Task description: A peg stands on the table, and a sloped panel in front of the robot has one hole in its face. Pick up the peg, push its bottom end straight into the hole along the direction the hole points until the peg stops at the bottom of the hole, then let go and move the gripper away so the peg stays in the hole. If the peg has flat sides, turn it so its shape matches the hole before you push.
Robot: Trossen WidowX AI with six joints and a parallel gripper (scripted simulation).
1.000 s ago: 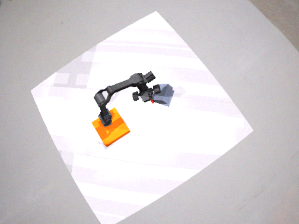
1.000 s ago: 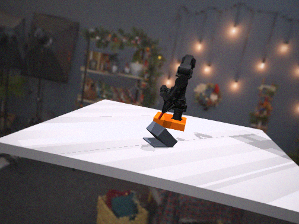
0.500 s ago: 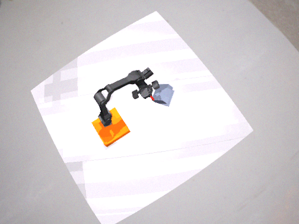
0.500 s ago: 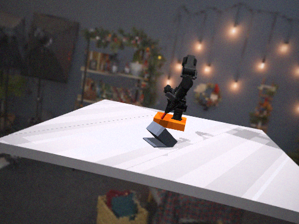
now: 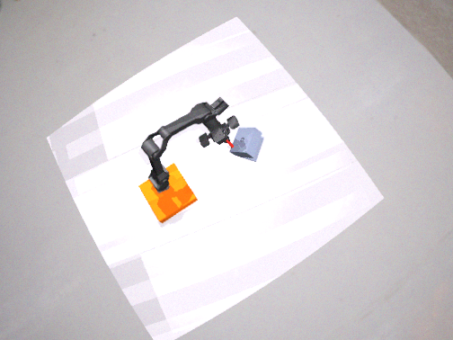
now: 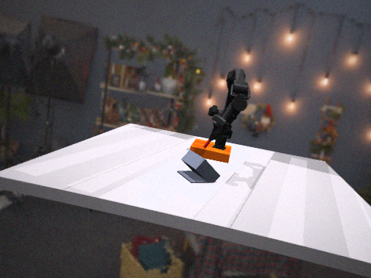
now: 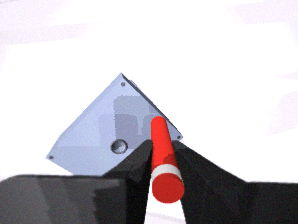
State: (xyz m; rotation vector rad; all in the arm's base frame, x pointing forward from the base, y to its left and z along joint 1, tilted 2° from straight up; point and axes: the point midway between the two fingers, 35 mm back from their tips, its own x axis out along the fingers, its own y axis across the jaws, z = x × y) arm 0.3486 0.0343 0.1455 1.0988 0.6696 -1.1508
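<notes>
A round red peg (image 5: 230,144) (image 6: 207,143) (image 7: 164,145) with a white band near one end is held between the fingers of my gripper (image 5: 226,139) (image 7: 161,146), tilted, with its far end free. The blue-grey sloped panel (image 5: 252,142) (image 6: 200,166) (image 7: 90,135) stands just beyond the peg. Its face has one round hole (image 7: 119,146), which in the wrist view lies to the left of the peg. The peg's far end appears over the panel's right part in the wrist view. It is outside the hole; whether it touches the face cannot be told.
The arm's orange base block (image 5: 170,204) (image 6: 217,156) stands on the white table (image 5: 252,252) (image 6: 121,173). Small dark dots mark the panel's corners. Arm shadow falls across the panel face.
</notes>
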